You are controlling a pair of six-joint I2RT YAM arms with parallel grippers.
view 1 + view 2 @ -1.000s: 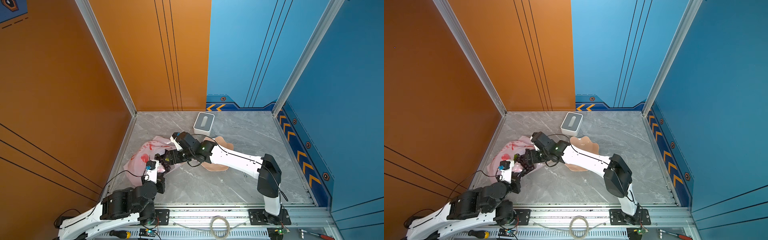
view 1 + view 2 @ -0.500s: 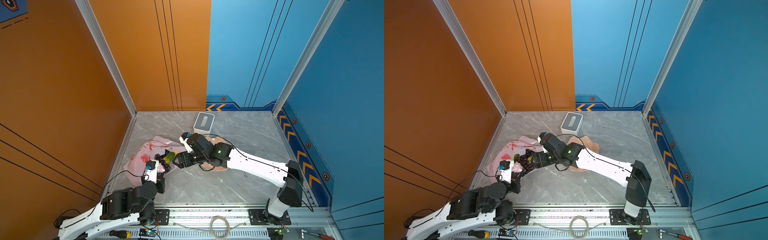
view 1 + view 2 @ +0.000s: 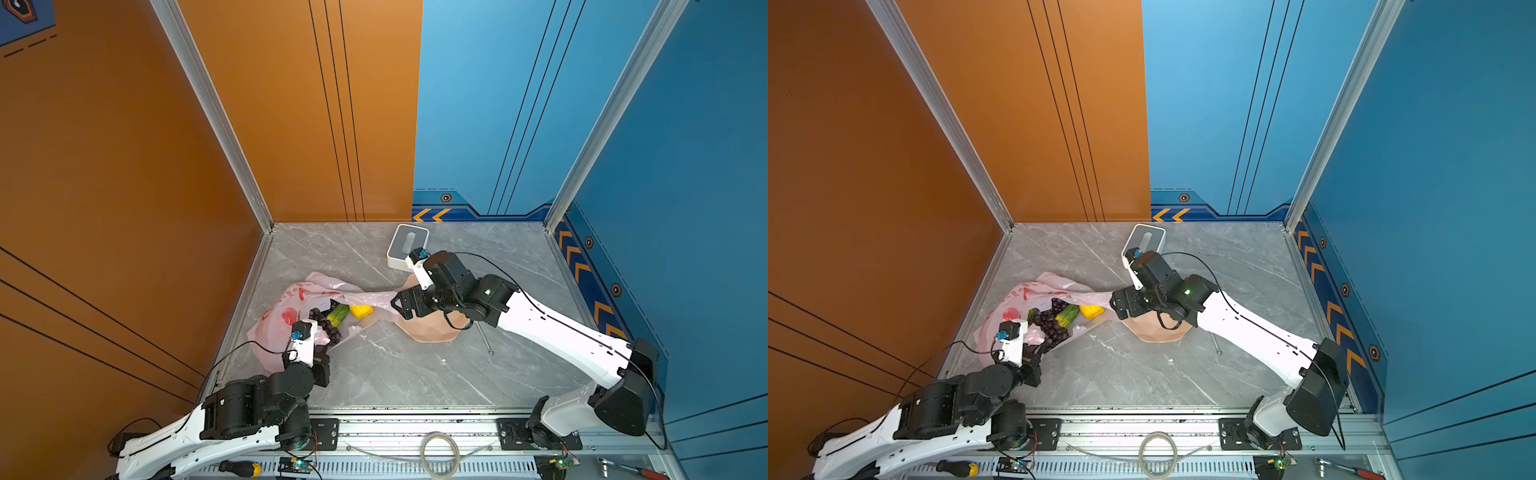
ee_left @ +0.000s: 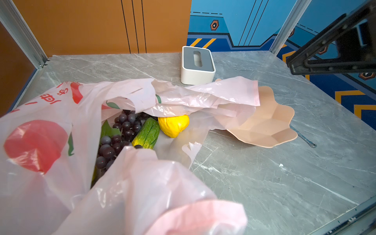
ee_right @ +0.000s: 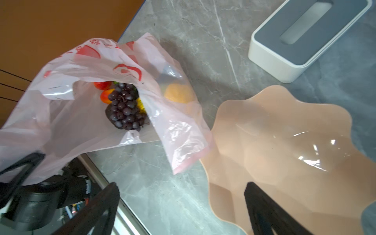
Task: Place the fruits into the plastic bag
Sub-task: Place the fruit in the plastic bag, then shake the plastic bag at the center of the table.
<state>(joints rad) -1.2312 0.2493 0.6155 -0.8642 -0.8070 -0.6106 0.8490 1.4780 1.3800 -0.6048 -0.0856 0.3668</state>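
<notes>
**Fruit in the bag, right gripper empty over the plate**

In both top views the plastic bag [image 3: 286, 316] lies on the table [image 3: 395, 374] on the left arm's side, its mouth turned toward the right arm. The left gripper [image 3: 323, 353] is closed at the bag's near edge, apparently pinching the film. The right gripper [image 3: 401, 305] hovers at the rim of the plate [image 3: 432, 330], just beside the bag's loose handle, with its jaws spread.

In the left wrist view, a grape bunch [image 4: 122, 132], a green fruit [image 4: 147, 133] and a yellow fruit [image 4: 174, 126] sit inside the open mouth. Bag film bunches right up against the camera.

In the right wrist view, the right gripper's fingers [image 5: 113, 190] stand wide apart with nothing between them, and the plate beneath is bare. The bag lies ahead of the fingers, mouth facing them, with a red-orange fruit [image 5: 102, 85] behind the grapes.

No fruit shows outside the bag, so the filling looks finished or nearly so. The right arm is the free one nearest the mouth.
</notes>
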